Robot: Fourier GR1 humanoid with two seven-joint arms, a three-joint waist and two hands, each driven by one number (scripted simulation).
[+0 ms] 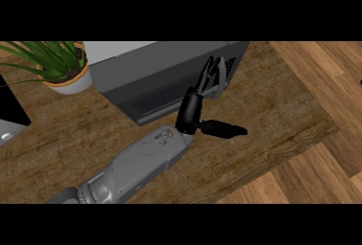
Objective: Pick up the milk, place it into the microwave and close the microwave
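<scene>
One hand (201,103) shows, most likely the left, its straight fingers laid against the microwave door (166,98), thumb jutting aside, holding nothing. The microwave (170,67) sits on the wooden tabletop (84,139) beside a potted plant (60,64). No milk is visible; presumably it stands inside already. A carton would be light, stiffish and squashable, best taken round its middle. The door looks nearly shut.

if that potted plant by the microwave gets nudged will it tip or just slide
The potted plant probably slides rather than tips: its pot looks squat and sits flat on the counter. The long leaves spread wide and would likely bend if brushed. The pot looks hard, so possibly breakable.
</scene>
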